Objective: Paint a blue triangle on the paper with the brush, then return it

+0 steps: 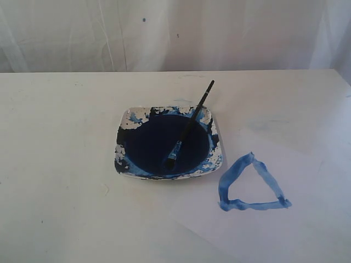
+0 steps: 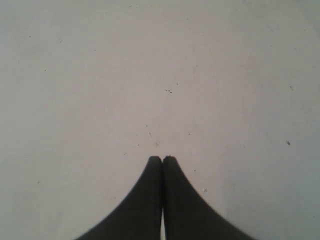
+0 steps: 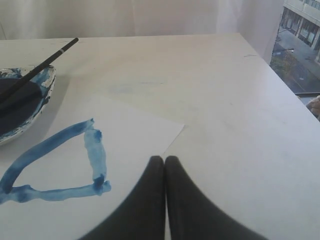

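A blue triangle point(image 1: 249, 186) point(image 3: 55, 165) of watery strokes lies painted on the white paper point(image 1: 285, 230) point(image 3: 135, 127), right of the square dish point(image 1: 125, 121) point(image 3: 47, 87). The black-handled brush point(image 1: 189, 125) point(image 3: 40, 65) rests in the dish, its blue tip down in the dark paint and its handle leaning over the far rim. Neither gripper shows in the exterior view. My right gripper point(image 3: 164, 159) is shut and empty, held back from the paper and the triangle. My left gripper point(image 2: 162, 159) is shut with nothing in it, over bare white table.
A white curtain point(image 1: 175, 33) hangs behind the table's far edge. The table's right edge point(image 3: 280, 75) runs beside a window with buildings outside. A faint blue smudge point(image 1: 266, 125) marks the tabletop beyond the paper.
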You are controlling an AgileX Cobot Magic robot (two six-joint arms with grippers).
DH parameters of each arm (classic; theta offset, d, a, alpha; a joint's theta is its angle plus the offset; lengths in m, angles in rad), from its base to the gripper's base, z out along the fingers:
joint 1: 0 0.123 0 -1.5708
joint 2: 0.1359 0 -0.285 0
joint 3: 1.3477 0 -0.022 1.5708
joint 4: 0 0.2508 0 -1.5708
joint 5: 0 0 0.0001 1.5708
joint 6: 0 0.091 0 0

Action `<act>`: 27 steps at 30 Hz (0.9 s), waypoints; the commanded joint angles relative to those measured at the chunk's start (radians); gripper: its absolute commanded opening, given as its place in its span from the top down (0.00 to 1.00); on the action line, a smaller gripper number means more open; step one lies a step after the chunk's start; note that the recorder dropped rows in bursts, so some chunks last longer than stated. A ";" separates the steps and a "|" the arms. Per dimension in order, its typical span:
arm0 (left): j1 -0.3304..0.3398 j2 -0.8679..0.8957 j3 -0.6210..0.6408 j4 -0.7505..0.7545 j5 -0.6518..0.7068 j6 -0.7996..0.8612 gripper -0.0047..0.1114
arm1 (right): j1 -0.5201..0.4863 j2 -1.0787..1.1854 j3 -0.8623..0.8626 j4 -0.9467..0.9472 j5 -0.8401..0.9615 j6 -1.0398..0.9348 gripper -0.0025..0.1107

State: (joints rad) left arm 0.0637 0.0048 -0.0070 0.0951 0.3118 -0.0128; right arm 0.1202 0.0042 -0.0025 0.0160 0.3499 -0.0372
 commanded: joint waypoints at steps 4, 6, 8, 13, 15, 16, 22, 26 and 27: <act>-0.006 -0.005 0.007 -0.003 -0.006 -0.009 0.96 | 0.001 -0.004 0.003 -0.010 0.000 -0.011 0.98; -0.006 -0.005 0.007 -0.003 -0.006 -0.009 0.96 | 0.001 -0.004 0.003 -0.010 0.000 -0.011 0.98; -0.006 -0.005 0.007 -0.003 -0.006 -0.009 0.96 | 0.001 -0.004 0.003 -0.010 0.000 -0.011 0.98; -0.006 -0.005 0.007 -0.003 -0.006 -0.009 0.96 | 0.001 -0.004 0.003 -0.010 0.000 -0.011 0.98; -0.006 -0.005 0.007 -0.005 -0.006 -0.009 0.96 | 0.001 -0.004 0.003 -0.010 0.000 -0.011 0.98; -0.006 -0.005 0.007 -0.013 -0.006 -0.009 0.96 | 0.001 -0.004 0.003 -0.010 0.000 -0.011 0.98; -0.006 -0.005 0.007 -0.095 -0.010 -0.009 0.96 | -0.030 -0.004 0.003 -0.009 0.000 -0.011 0.98; -0.006 -0.005 0.007 -0.095 -0.010 -0.009 0.96 | -0.030 -0.004 0.003 -0.009 0.000 -0.011 0.98; -0.006 -0.005 0.007 -0.095 -0.007 -0.009 0.96 | -0.030 -0.004 0.003 -0.009 0.000 -0.011 0.98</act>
State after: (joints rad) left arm 0.0637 0.0048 -0.0070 0.0136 0.3081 -0.0140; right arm 0.0988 0.0042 -0.0025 0.0119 0.3554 -0.0372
